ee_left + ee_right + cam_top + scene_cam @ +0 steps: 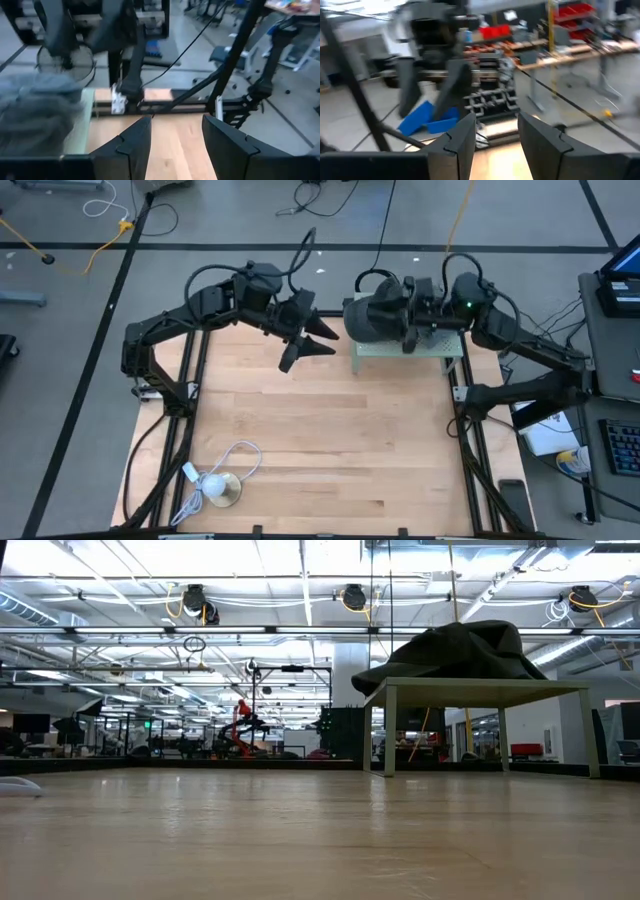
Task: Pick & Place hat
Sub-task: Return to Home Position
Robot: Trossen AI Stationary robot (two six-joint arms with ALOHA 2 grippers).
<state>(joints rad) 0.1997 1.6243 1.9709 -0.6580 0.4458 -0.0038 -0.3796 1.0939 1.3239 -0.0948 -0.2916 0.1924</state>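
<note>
Noting the load first: the heap of dark gray fabric caps sits on top of the small pale green shelf table, toward the far side of the light wooden tabletop. One brim overhangs the shelf's edge. The right gripper is high above the shelf and the caps in the high view. Its fingers are spread with nothing between them. The left gripper hangs high on the other side of the shelf, also spread and empty, with the blurred gray fabric at the edge of its wrist view. Judgement: placing looks done and only the retreat to rest remains. To do it well, the right arm should stay well clear of the heap while swinging back, so neither finger snags the brim or fabric and drags the stack off. The fingers are best left apart during the retreat. The left arm should pull away from the shelf rather than sweep low past its legs. The white cord with a round brass-coloured disc lies at the near corner, well apart from both paths.
</note>
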